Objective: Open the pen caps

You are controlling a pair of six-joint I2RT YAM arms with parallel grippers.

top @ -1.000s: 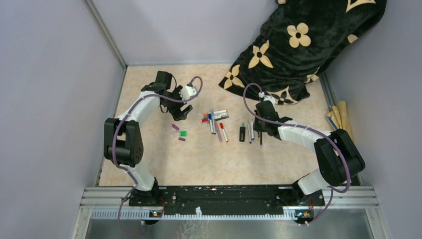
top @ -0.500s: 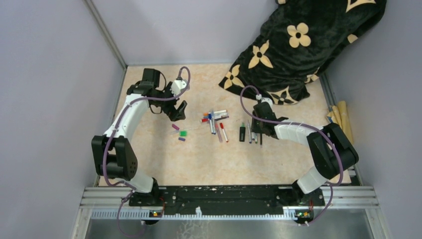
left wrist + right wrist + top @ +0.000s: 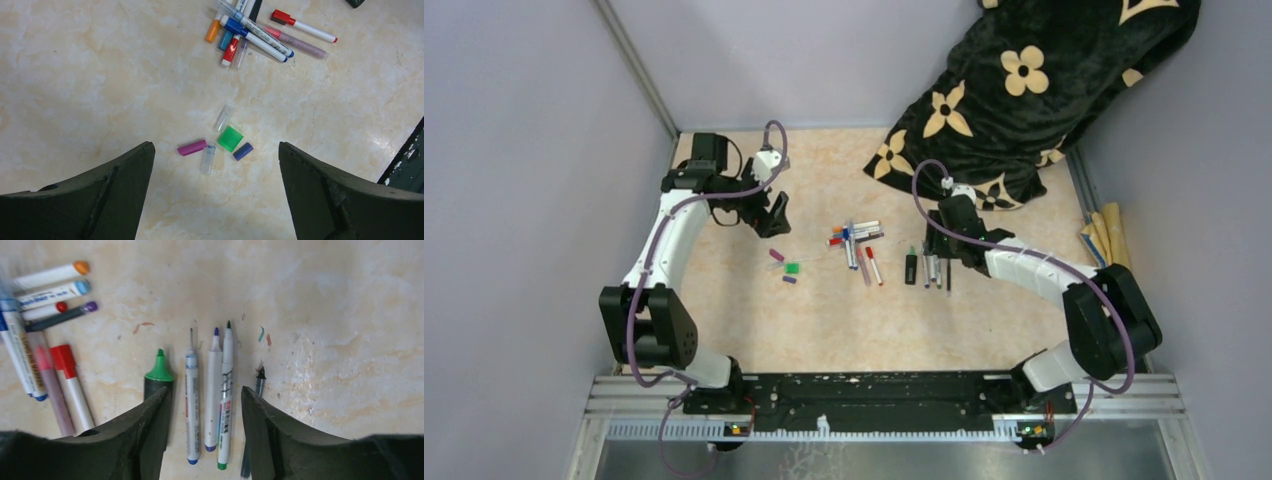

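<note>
The green cap lies loose on the table, flat and square. Just beside it in the left wrist view are a magenta cap on one side and a dark blue cap on the other. Two clear tubes also lie close to it, one of them toward the pens. In the top view, the pile of capped pens is to the right of the green cap and a little farther from the arm bases. Their coloured ends are red, blue and orange. Farther right of the green cap, beyond this pile, a row of uncapped pens lies side by side with bare tips, next to a green highlighter.

The left gripper hangs above the table to the left of the green cap and beyond it, with its fingers wide apart. The right gripper is far to the right of the green cap, low over the row of uncapped pens. Its fingers are apart and stand on both sides of three slim pens. A dark blanket with flowers lies at the far right corner.
</note>
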